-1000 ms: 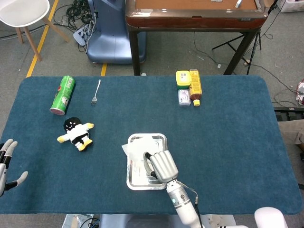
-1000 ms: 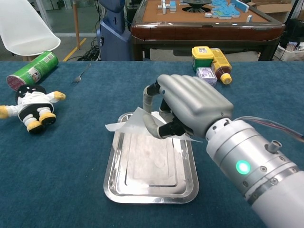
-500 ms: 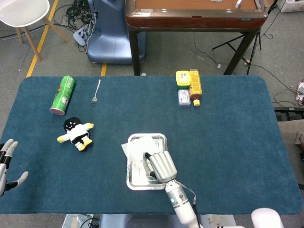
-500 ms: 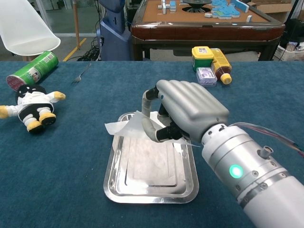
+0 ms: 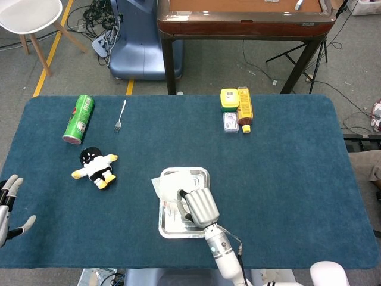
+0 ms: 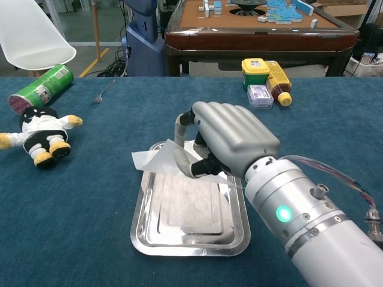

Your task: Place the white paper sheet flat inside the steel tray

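Over the last second the right hand [image 6: 230, 140] has moved slightly left and a little down, bringing the white paper sheet [image 6: 157, 159] with it across the steel tray [image 6: 143, 206]. Its fingers [image 6: 181, 161] are curled in and pinch the sheet between the thumb and the others, and the paper hangs crumpled and tilted rather than flat. One corner of the sheet juts out past the tray's far-left rim over the blue surface [image 6: 72, 203], and the rest lies over the tray's far end, under the hand. In the head view the right hand [image 5: 198, 205] covers the middle of the tray [image 5: 168, 229], with the sheet [image 5: 165, 185] showing at its upper left. The left hand [image 5: 8, 202] sits at the surface's left edge, well apart from the tray, fingers spread and holding nothing. A green can [image 5: 79, 119], a fork [image 5: 120, 115] and a plush toy [image 5: 96, 167] lie on the left of the surface, with yellow bottles [image 5: 236, 108] toward the far right.
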Robot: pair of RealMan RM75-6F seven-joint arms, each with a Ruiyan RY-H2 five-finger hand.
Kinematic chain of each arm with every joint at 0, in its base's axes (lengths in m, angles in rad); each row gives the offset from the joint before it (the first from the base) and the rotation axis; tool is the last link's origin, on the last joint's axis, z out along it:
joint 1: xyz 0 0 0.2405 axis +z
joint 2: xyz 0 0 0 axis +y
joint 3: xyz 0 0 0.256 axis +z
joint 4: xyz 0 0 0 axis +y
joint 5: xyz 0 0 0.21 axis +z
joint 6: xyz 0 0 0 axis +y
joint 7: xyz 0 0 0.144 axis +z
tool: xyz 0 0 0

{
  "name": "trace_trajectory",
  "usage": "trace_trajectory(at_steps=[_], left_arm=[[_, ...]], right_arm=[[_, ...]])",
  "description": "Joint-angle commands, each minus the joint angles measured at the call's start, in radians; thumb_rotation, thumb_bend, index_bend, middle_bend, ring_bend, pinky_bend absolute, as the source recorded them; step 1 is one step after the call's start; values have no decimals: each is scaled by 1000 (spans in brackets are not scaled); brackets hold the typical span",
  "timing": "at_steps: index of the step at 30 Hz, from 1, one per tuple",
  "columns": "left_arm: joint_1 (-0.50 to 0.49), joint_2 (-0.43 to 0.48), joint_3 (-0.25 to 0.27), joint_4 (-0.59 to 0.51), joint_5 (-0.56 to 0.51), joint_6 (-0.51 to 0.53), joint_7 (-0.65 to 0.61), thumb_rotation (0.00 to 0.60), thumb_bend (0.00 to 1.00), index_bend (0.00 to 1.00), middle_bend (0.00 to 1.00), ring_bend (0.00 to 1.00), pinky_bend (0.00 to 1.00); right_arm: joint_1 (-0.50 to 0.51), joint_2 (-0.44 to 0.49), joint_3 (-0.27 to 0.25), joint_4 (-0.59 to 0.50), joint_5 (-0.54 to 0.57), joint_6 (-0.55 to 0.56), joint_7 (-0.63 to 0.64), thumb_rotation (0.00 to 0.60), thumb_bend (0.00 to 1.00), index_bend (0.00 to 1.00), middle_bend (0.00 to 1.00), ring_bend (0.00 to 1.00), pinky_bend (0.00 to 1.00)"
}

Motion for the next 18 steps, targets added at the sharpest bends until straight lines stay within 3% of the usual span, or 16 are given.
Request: trace_trajectory(at_steps=[1, 9, 18], left_arm=[[1, 0, 1, 0, 1, 1, -1, 600, 222, 0, 0, 0, 213], [-1, -1, 2, 0, 1, -3, 2, 600, 222, 0, 0, 0, 214], [-1, -2, 2, 0, 1, -4, 4, 600, 222, 0, 0, 0, 214]], right_arm=[[1, 0, 2, 2, 2, -3, 2, 600, 369, 615, 1000, 1000, 1000], [3, 12, 1, -10, -2, -9, 8, 600, 16, 474, 1000, 1000, 1000], [1, 38, -9, -42, -5, -16, 0, 600, 0, 393, 1000, 1000, 1000]])
